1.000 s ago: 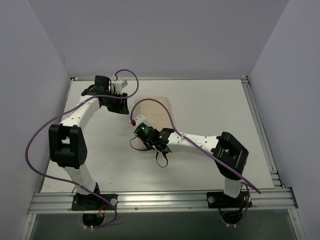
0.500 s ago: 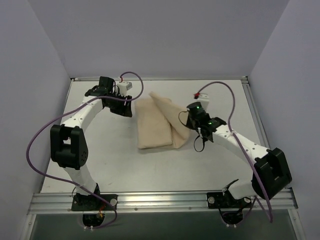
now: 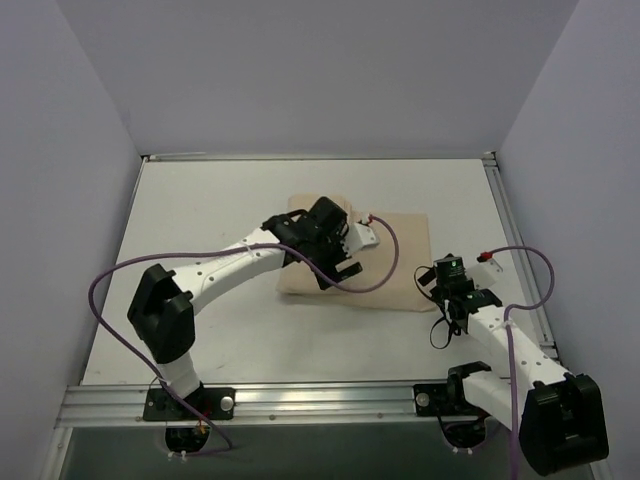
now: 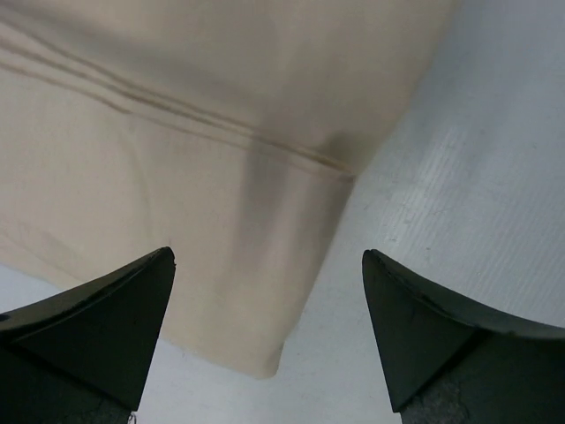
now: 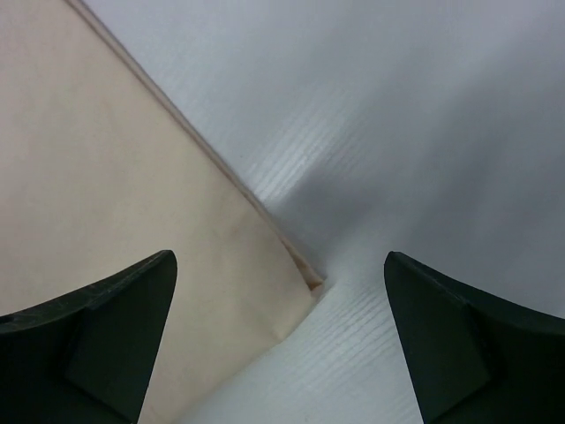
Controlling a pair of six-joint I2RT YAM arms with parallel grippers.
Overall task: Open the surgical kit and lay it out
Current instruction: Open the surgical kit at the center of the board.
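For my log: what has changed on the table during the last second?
The cloth wrap was unfolded toward the right and lies wider. The right gripper drew back to its near right corner, open. The left gripper came from the far left to above the wrap, open. Its left edge shifted a little to the right at the far end.

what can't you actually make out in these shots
Top view: the left arm covers the middle of the beige cloth wrap, hiding anything lying there.
All views: whether anything is wrapped inside the cloth; the fabric would hide it.
Left wrist view: past the open left end effector only one cloth corner shows; frame edges cut the rest.
Right wrist view: likewise past the open right end effector.
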